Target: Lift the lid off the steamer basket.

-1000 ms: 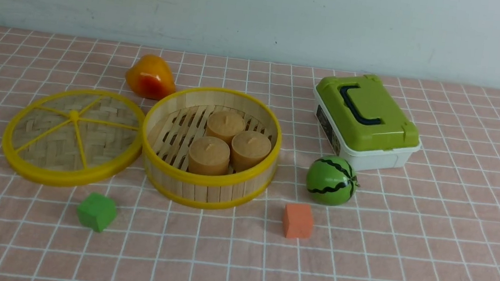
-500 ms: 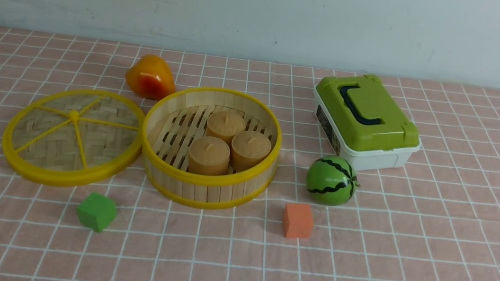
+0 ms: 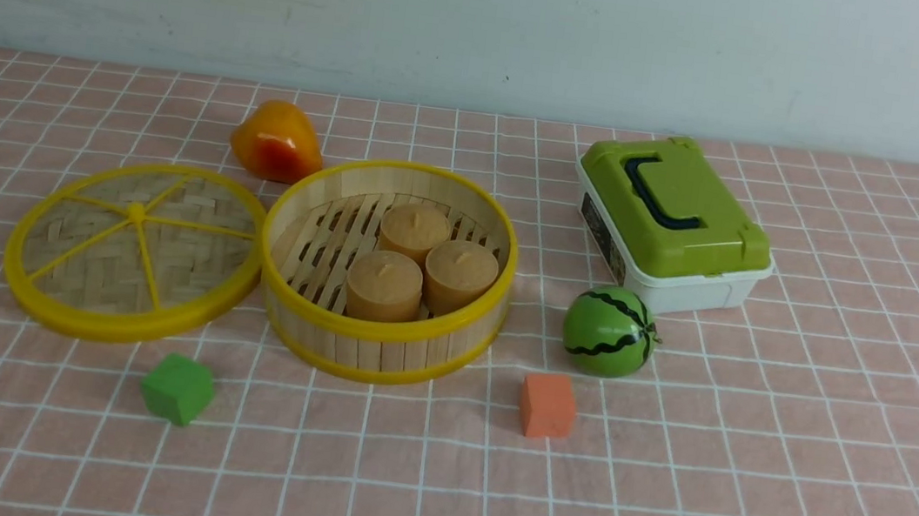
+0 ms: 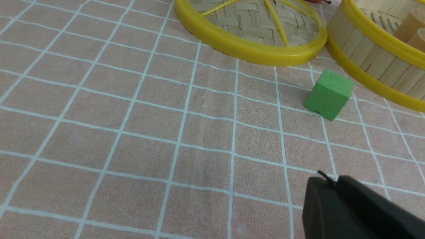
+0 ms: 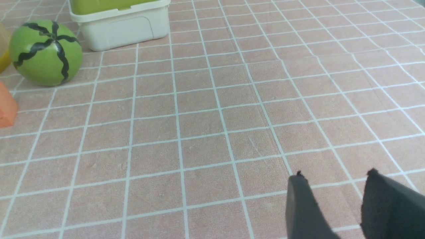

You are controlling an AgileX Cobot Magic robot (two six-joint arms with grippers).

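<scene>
Nothing has moved across the three front-view frames: every object on the checked cloth (image 3: 745, 503) sits where it did a second ago, and neither arm enters that view. The lid (image 3: 134, 249) lies flat on the cloth just to the left of the steamer basket (image 3: 388, 271), the two yellow rims touching or very nearly so. The basket is open at the top, with three tan cylinders (image 3: 419, 262) standing on its slatted floor. Judgement: the lid is already off and the task looks complete; what remains is at most the arms pulling clear. The left gripper (image 4: 333, 182) shows in its wrist view as dark fingers pressed together with no gap and nothing between them, so closed and empty; it hangs low over bare cloth, with the green cube (image 4: 328, 94) beyond it and the lid's rim beyond that. The right gripper (image 5: 333, 174) has its fingers parted with cloth visible between them, open and empty, well apart from the watermelon ball (image 5: 45, 52) and the white box (image 5: 123, 28). An orange cube (image 3: 547, 405) and an orange-yellow fruit (image 3: 276, 141) lie untouched.
</scene>
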